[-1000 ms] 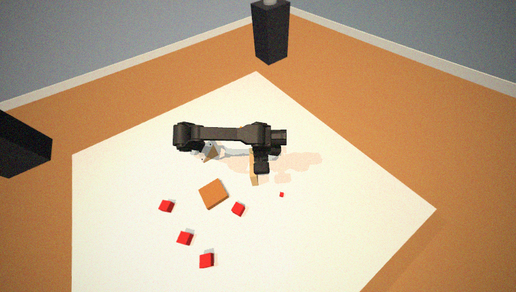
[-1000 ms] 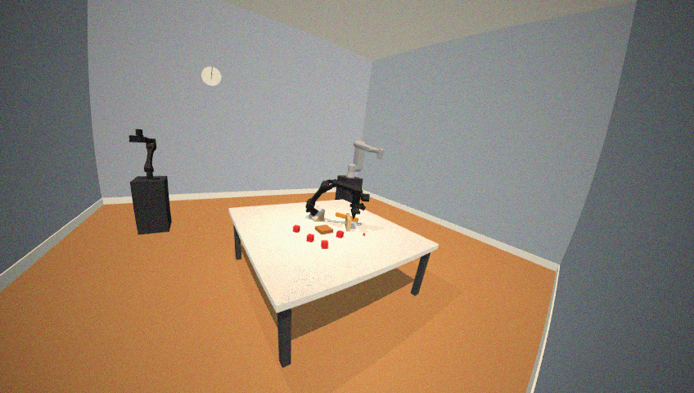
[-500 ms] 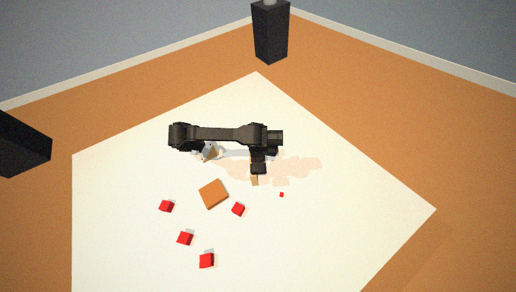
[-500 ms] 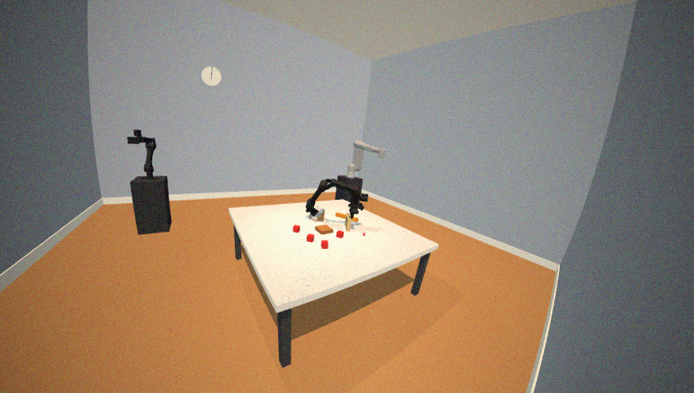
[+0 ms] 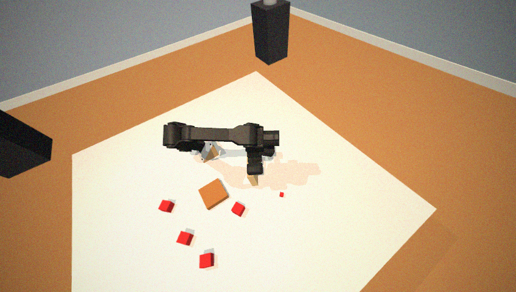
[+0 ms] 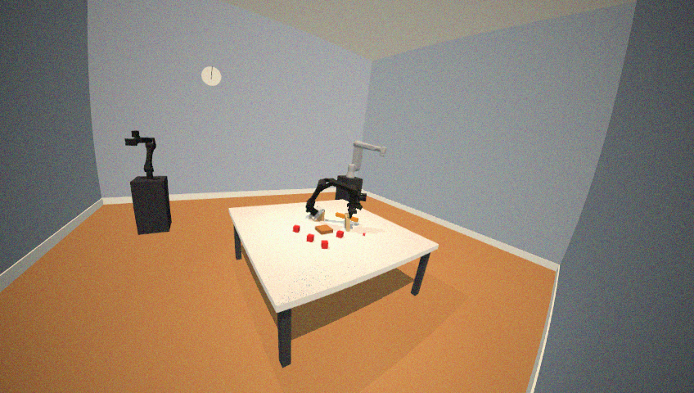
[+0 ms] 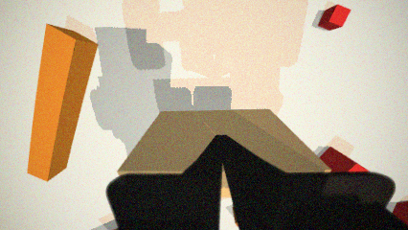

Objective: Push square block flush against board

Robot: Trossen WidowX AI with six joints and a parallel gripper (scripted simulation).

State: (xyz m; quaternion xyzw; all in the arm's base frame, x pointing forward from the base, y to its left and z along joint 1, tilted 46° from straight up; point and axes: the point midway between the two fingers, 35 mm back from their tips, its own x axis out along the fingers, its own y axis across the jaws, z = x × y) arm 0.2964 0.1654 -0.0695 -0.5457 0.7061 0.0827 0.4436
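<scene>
The square block (image 5: 213, 193) (image 6: 323, 229) is flat and orange-brown and lies on the table. The tan board (image 5: 252, 180) (image 6: 347, 223) (image 7: 192, 139) stands on its long edge to the right of the block in the top view, with a gap between them. My gripper (image 5: 254, 173) (image 6: 351, 216) (image 7: 220, 140) is shut and empty. It points down at the board, and its fingertips overlap the board's broad face in the wrist view. Whether they touch it, I cannot tell. The arm hides the board's far part in the top view.
An orange bar (image 6: 340, 214) (image 7: 50, 101) lies behind the board. A red cube (image 5: 237, 208) (image 6: 340, 234) sits close to the block's right corner. Several more red cubes lie left and in front. A tiny red cube (image 5: 281, 194) (image 7: 335, 17) lies right of the board. A wedge (image 5: 212, 153) stands by the arm.
</scene>
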